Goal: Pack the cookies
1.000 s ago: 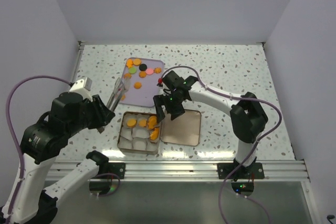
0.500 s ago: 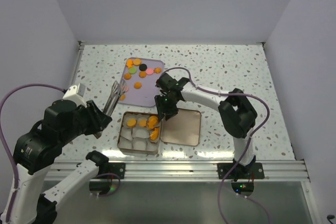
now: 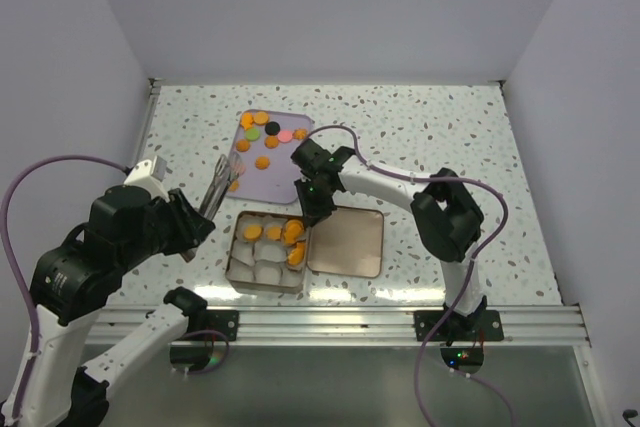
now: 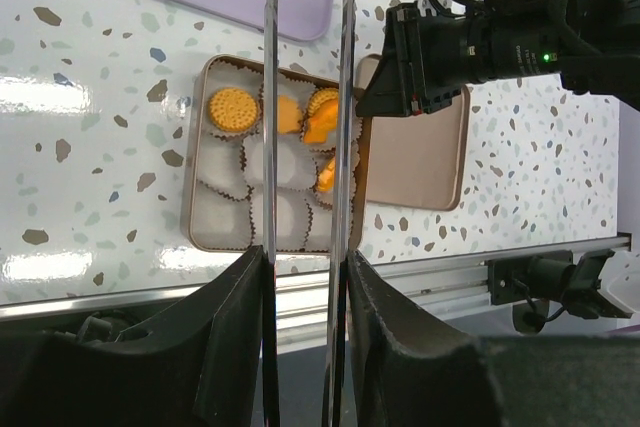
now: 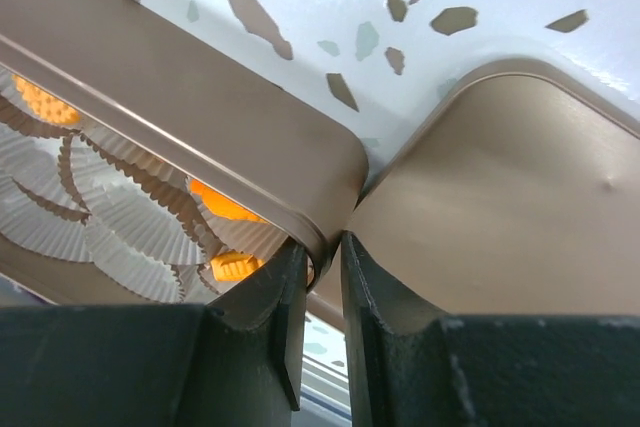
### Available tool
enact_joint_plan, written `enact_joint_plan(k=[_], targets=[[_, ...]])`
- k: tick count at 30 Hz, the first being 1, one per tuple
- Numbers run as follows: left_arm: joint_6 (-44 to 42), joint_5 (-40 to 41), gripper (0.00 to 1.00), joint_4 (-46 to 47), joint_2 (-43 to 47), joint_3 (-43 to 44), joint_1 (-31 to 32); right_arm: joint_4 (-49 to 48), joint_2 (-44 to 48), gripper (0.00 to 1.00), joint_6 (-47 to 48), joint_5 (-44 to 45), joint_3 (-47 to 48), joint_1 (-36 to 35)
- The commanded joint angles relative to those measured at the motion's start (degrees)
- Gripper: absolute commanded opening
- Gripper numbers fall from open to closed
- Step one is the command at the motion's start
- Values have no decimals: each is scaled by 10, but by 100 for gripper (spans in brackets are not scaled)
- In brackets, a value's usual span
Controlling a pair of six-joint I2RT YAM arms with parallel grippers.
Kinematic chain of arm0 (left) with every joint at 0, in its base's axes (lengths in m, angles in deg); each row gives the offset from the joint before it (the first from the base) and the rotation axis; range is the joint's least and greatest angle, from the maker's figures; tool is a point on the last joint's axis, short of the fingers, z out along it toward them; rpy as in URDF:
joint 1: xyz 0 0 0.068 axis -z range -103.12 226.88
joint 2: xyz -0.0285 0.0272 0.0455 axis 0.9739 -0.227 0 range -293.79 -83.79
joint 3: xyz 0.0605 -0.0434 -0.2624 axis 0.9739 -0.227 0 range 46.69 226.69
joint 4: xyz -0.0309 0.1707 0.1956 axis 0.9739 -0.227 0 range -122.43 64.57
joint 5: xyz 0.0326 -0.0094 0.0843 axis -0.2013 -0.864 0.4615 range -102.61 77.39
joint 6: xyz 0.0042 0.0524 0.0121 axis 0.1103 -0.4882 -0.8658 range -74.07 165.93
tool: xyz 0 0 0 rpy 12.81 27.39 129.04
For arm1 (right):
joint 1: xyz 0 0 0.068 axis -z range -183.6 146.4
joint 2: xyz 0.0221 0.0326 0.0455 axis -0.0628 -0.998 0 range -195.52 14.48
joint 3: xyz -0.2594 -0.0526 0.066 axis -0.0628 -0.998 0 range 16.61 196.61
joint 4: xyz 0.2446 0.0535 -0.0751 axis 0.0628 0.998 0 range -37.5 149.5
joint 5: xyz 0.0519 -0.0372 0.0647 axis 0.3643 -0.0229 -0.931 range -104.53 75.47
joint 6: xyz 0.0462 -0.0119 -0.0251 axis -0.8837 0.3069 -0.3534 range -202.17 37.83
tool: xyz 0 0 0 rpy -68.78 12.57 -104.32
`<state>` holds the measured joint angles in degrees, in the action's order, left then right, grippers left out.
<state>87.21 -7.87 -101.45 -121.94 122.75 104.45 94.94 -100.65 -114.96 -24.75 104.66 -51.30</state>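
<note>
We see the cookies in two places. Most lie loose on a lilac tray (image 3: pixel 250 185) toward the far edge of the tabletop (image 3: pixel 430 127), left of centre: mostly orange cookies (image 3: pixel 262 161), plus one black (image 3: pixel 272 128), one pink (image 3: pixel 285 135) and one green (image 3: pixel 254 133). A few orange ones (image 3: pixel 251 232) sit in the far row of an open tin (image 3: pixel 231 257) close to the near edge, also left of centre. The tin is lined with white paper cups (image 3: pixel 265 269), and the near cups look unfilled. In the left wrist view we make out a round ridged cookie (image 4: pixel 235 107) in the tin's far left cup and more orange ones (image 4: pixel 318 117) at the far right.

The lid (image 3: pixel 350 242) lies flat just right of the tin, touching it.

The right gripper (image 3: pixel 312 212) is down at the tin's far right corner, where tin and lid meet. In its wrist view the right gripper (image 5: pixel 322 247) is nearly closed, with a thin slit and the tin's corner rim showing in it. We cannot tell if it pinches the rim.

The left gripper (image 3: pixel 195 222) is over the left side of the tabletop, clamped on metal tongs (image 3: pixel 218 185). The tong tips reach the tray's left edge. In the left wrist view the left gripper (image 4: pixel 305 262) squeezes both tong arms (image 4: pixel 340 97), which run parallel with a gap between them.
</note>
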Motion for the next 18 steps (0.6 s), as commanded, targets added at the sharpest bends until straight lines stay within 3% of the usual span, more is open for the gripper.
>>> enact_joint_plan(k=[1, 18], targets=[[-5, -1, 40, 6, -4, 8, 4, 37, 8, 18, 22, 61, 23, 5], [-29, 1, 40, 26, -37, -7, 4, 68, 85, 14, 82, 101, -45, 118]])
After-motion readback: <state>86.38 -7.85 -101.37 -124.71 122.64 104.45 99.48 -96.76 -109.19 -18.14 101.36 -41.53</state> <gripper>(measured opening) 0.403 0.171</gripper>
